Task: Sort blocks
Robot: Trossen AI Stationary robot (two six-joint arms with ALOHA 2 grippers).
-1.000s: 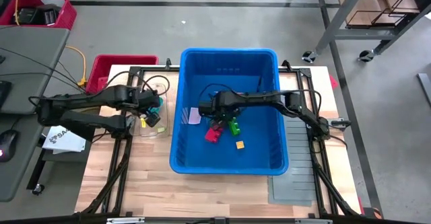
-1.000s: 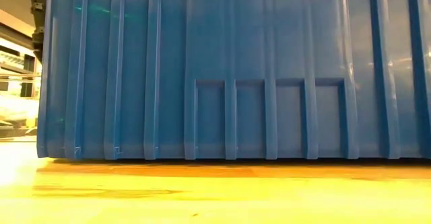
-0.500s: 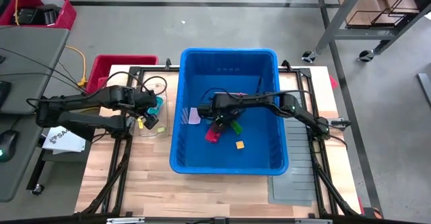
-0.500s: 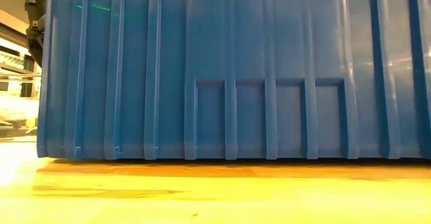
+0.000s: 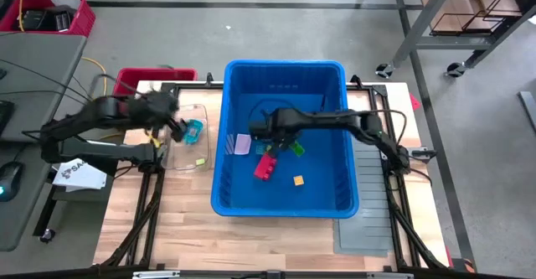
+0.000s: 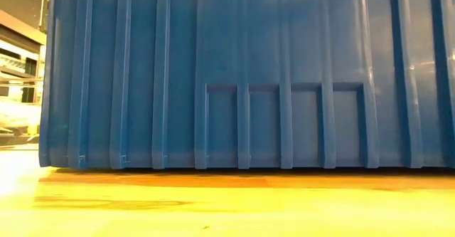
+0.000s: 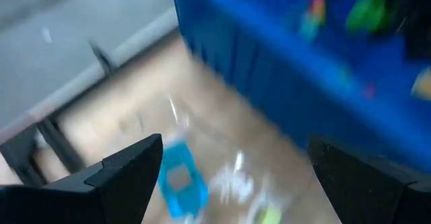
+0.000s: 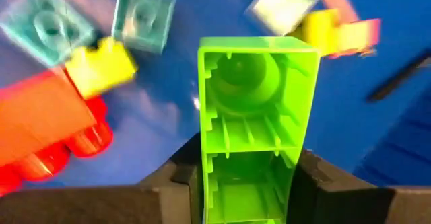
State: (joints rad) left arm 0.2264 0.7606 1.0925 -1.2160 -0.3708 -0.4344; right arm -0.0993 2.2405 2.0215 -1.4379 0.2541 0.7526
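Note:
My right gripper [image 5: 287,147] reaches down inside the blue bin [image 5: 335,191] and is shut on a green block [image 8: 252,130]. Loose blocks lie on the bin floor: a red one [image 5: 265,167], an orange one [image 5: 298,180] and a pale one [image 5: 242,143]. The right wrist view also shows yellow [image 8: 101,66] and teal [image 8: 143,15] blocks below. My left gripper [image 7: 236,177] hangs open above a clear container [image 5: 186,152] left of the bin. In it lie a teal block [image 7: 182,180] and a yellow-green block [image 5: 199,160]. My right gripper pinches the green block's two long sides [image 8: 202,177] between its two fingers, at one end of the block. The fingers come from above, pointing steeply down. The block's hollow, ribbed face is turned up toward the wrist, and the block looks raised off the bin floor.
The bin's ribbed wall [image 6: 249,73] fills the low view. A red basket [image 5: 134,80] stands at the table's far left corner. Bare wood lies between the bin and the table's near edge [image 5: 251,245].
My left gripper has risen from just above the clear container and drawn back toward the table's far left, tipping up; it shows blurred now. My right gripper has come up a little with the green block, which has shifted toward the bin's far side.

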